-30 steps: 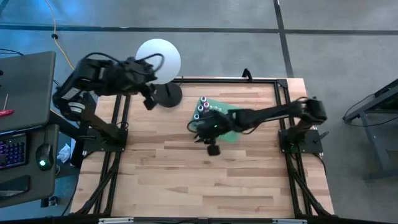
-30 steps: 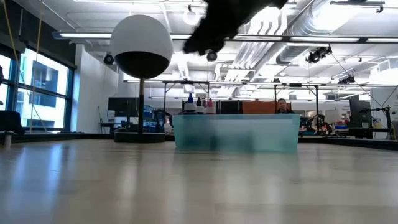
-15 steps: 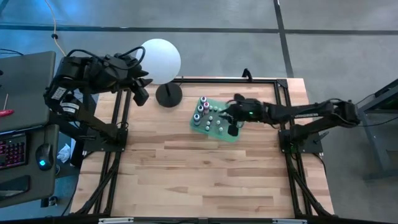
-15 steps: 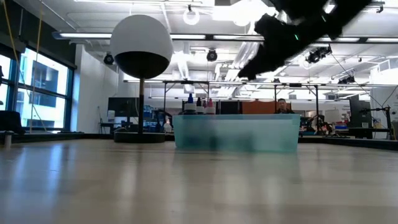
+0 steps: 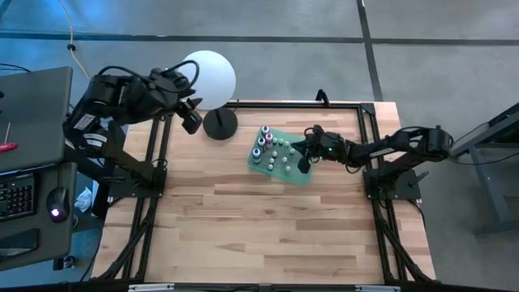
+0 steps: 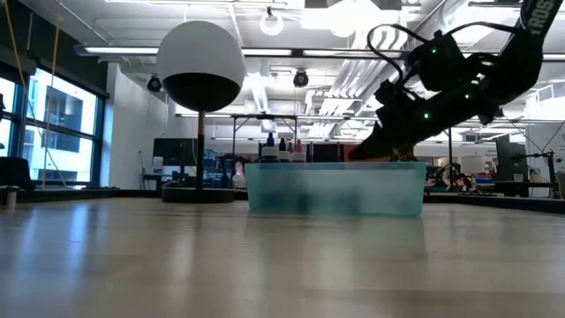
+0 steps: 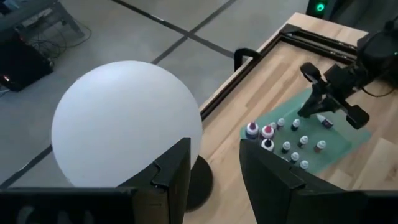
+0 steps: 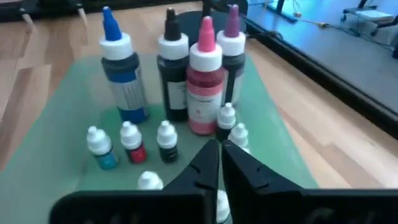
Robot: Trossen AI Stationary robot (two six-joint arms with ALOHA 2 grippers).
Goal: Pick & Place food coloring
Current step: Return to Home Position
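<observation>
Most of the food coloring bottles (image 8: 186, 81) stand upright on a flat green tray (image 8: 62, 112) at the table's far middle (image 5: 272, 150). Several larger ones have blue, dark, pink and purple tops. Tiny white-capped ones (image 8: 130, 146) stand in rows nearer the table's right. My right gripper (image 8: 221, 155) is shut and hangs low over the tray's right part (image 5: 303, 162), just above the small bottles (image 6: 371, 150). A bit of white shows in the slit between its fingers. My left gripper (image 7: 214, 168) is open, raised beside the white ball (image 5: 192, 122). My right gripper points slanting down toward the table's left, with its shut fingers (image 8: 205, 165) right over the small bottles. Its own fingers hide what lies under them, so I cannot tell whether it touches a bottle.
A big white ball (image 5: 207, 77) on a black round stand (image 5: 219, 123) sits left of the tray at the far edge. A black frame (image 5: 357, 107) borders the wooden table. Bare wood spans the near half (image 5: 259, 227).
My right gripper has moved from over the bare wood by the tray's near edge toward the far and right, then come down low over the tray's right part. My left arm has shifted slightly near the ball.
</observation>
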